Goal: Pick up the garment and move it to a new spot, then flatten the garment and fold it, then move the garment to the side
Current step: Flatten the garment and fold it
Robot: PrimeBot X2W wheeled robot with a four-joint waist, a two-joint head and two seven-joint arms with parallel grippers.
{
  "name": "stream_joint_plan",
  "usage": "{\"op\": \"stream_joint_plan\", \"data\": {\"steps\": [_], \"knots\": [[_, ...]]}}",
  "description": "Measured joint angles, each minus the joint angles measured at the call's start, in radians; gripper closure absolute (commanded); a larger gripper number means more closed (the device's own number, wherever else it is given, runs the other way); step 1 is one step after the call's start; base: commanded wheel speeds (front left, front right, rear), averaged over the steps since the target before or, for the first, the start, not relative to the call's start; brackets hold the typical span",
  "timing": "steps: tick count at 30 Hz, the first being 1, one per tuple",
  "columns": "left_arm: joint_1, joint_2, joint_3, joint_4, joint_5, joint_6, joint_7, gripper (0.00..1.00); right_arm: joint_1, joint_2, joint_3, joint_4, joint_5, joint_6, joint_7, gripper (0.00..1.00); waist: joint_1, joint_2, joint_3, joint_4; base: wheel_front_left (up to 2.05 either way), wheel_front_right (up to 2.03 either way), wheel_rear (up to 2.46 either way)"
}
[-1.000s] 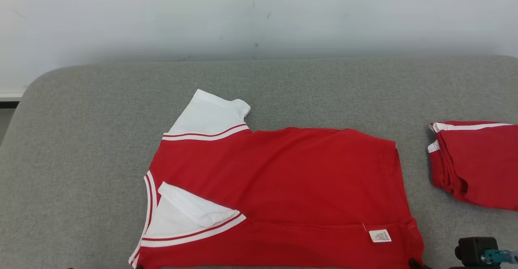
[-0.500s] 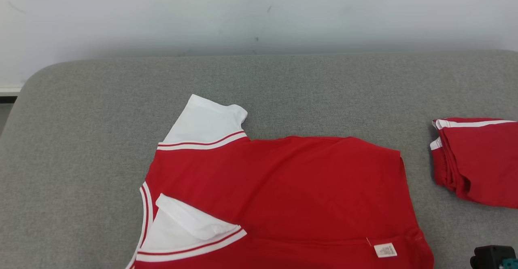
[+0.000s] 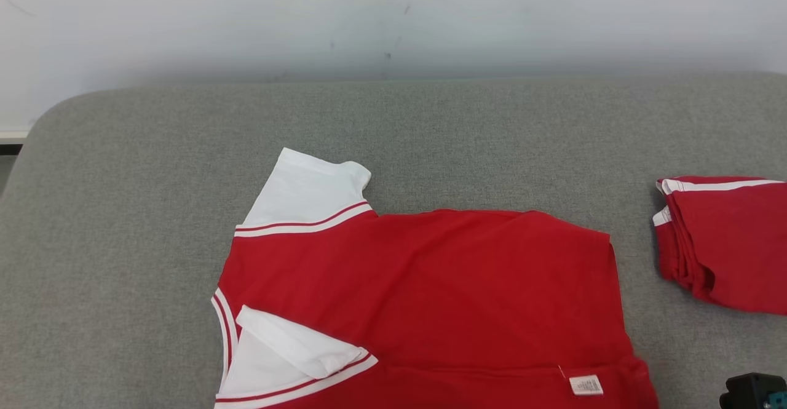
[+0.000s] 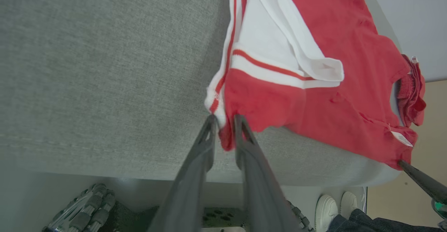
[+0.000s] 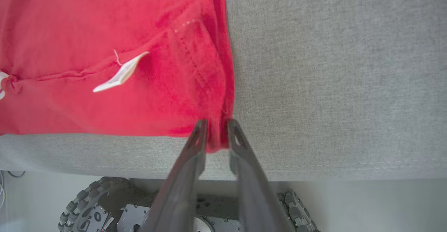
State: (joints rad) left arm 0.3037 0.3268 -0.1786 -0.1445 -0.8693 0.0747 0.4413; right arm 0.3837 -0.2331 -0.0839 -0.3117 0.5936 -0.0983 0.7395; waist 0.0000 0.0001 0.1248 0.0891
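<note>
A red garment (image 3: 430,286) with white sleeves and white-red trim lies spread on the grey cushion (image 3: 123,212), its near hem at the front edge. In the left wrist view my left gripper (image 4: 225,120) stands open at the front edge, and the garment's (image 4: 314,96) striped hem corner hangs in the gap between its fingers. My right gripper (image 5: 217,125) is open in the same way around the other front corner of the garment (image 5: 104,50), close to the white care label (image 5: 120,73).
A second red garment (image 3: 725,243), folded, sits at the cushion's right side. The dark block of my right wrist (image 3: 753,390) pokes in at the bottom right. A person's white shoes (image 4: 335,207) stand on the floor beyond the cushion's front edge, beside my wheeled base (image 5: 87,204).
The spread garment has shifted slightly toward the cushion's front edge. The garment's shape is unchanged. The dark fingertip seen at its front right corner has left the head view.
</note>
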Motion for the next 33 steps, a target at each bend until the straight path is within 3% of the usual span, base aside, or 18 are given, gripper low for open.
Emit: {"op": "stream_joint_plan", "data": {"steps": [11,18,26,33], "knots": [[-0.046,0.022,0.039,-0.052,0.073,0.015,-0.037,0.0,-0.007,-0.019,-0.037,0.024,-0.013,-0.006,-0.02,0.0,0.0,0.0,-0.034,0.006,0.0,0.0,0.0],[-0.198,0.013,0.049,-0.095,0.205,0.022,-0.17,0.0,-0.177,-0.04,-0.068,-0.003,-0.108,-0.007,-0.157,0.0,0.0,-0.0001,-0.058,0.007,0.0,0.0,0.0],[-0.313,-0.074,-0.075,-0.049,0.367,0.022,-0.302,0.0,-0.303,0.051,0.005,0.058,-0.182,-0.009,-0.35,0.0,0.0,0.0,-0.092,-0.003,0.0,0.0,0.0],[-0.348,-0.082,-0.112,0.046,0.441,0.022,-0.375,0.0,-0.358,0.118,0.077,0.128,-0.245,-0.009,-0.493,0.0,0.0,0.0,-0.114,-0.023,0.0,0.0,0.0]]}}
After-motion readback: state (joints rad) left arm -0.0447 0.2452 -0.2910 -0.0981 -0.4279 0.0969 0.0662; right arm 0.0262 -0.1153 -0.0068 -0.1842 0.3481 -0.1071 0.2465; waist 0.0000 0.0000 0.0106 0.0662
